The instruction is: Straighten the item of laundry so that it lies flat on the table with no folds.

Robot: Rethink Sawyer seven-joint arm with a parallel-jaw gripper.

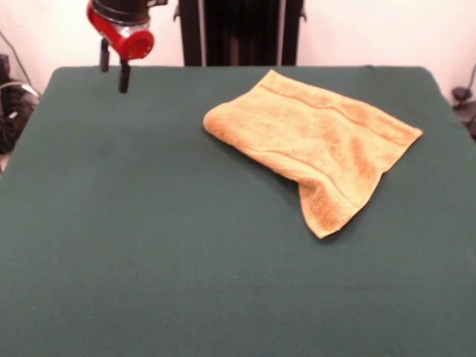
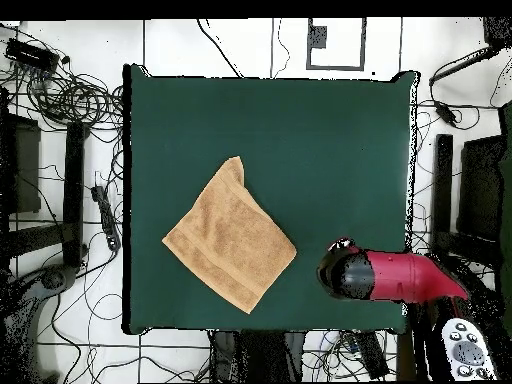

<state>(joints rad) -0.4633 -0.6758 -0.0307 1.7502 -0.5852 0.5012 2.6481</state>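
Note:
The orange-tan towel lies folded over on the dark green table, right of centre toward the far side, with one corner doubled under and pointing at the camera. From above, the towel sits left of centre near the bottom edge of the table. My gripper hangs above the far left corner of the table, well apart from the towel, its two black fingers spread with nothing between them. In the overhead view the gripper shows as a red and black head at the lower right.
Cables and dark equipment lie on the floor around the table. A white part of my arm shows at the lower right off the table. Dark posts stand behind the far table edge.

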